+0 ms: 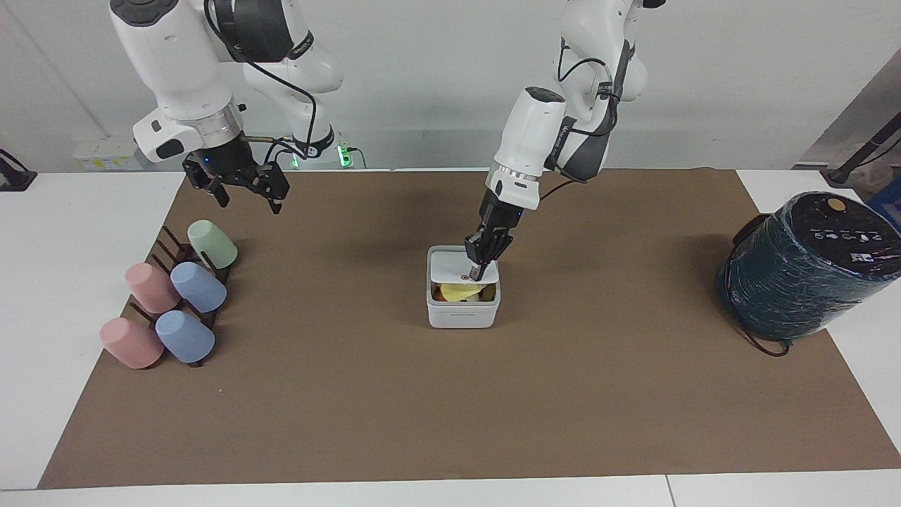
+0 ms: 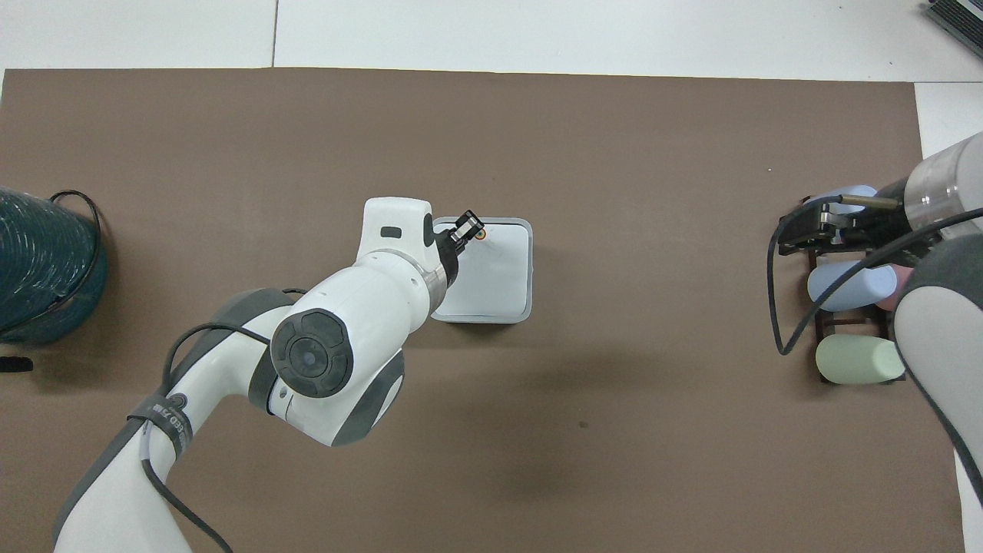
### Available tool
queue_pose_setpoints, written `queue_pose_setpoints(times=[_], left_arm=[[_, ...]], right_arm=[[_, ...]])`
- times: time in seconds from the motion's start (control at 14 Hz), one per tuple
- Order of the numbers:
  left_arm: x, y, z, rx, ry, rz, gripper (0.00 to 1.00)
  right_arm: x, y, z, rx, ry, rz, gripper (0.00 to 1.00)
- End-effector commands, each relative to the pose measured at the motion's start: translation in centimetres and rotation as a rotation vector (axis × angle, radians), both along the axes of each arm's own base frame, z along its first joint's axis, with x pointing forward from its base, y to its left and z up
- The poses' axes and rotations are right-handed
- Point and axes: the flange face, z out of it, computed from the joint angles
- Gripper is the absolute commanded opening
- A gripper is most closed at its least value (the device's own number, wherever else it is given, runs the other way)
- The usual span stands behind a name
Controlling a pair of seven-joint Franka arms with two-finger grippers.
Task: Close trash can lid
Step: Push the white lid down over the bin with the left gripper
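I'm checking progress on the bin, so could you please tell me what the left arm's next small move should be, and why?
Probably press a little further down. The left hand rests on the lid, which is tilted low over the trash can, yet a gap at its free edge shows the yellow scrap inside. The right hand waits over the cup rack.

Under the left claw (image 1: 480, 272), the lid (image 1: 450, 266) and the trash can (image 1: 462, 313) look like smooth white plastic with a faint sheen. The mat (image 1: 450, 394) they stand on is matt brown, paper-like, over a smooth white tabletop (image 1: 42, 296). Below the right claw (image 1: 239, 184), the pastel cups (image 1: 199, 286) look matt plastic on a dark wooden-looking rack (image 1: 172, 248); well off to the left claw's side, the cylinder (image 1: 802, 271) wears glossy, wrinkled teal film.
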Motion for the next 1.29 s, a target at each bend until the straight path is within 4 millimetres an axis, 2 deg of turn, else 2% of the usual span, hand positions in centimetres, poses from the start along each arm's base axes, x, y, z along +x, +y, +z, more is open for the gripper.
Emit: queue_pose_setpoints(times=[0.0, 0.36, 0.71, 0.79, 1.0, 1.14, 1.21], left_arm=[[1.0, -0.1, -1.4, -0.005, -0.010, -0.002, 0.00], [1.9, 0.2, -4.5, 0.016, -0.005, -0.009, 0.00], [1.6, -0.5, -6.5, 0.032, 0.017, -0.026, 0.00], [1.7, -0.5, -6.4, 0.032, 0.014, -0.026, 0.00], [2.6, -0.6, -3.8, 0.047, 0.018, -0.034, 0.00], [3.7, -0.2, -0.4, 0.098, 0.058, -0.056, 0.00], [5.1, 1.3, 1.1, 0.129, 0.082, -0.053, 0.00]], right_arm=[[0.1, -0.4, 0.2, 0.021, 0.006, 0.009, 1.00], [0.1, -0.4, 0.2, 0.021, 0.006, 0.009, 1.00], [0.1, -0.4, 0.2, 0.021, 0.006, 0.009, 1.00], [0.1, -0.4, 0.2, 0.021, 0.006, 0.009, 1.00], [0.1, -0.4, 0.2, 0.021, 0.006, 0.009, 1.00], [0.1, -0.4, 0.2, 0.021, 0.006, 0.009, 1.00], [0.1, -0.3, 0.2, 0.023, 0.006, 0.010, 1.00]])
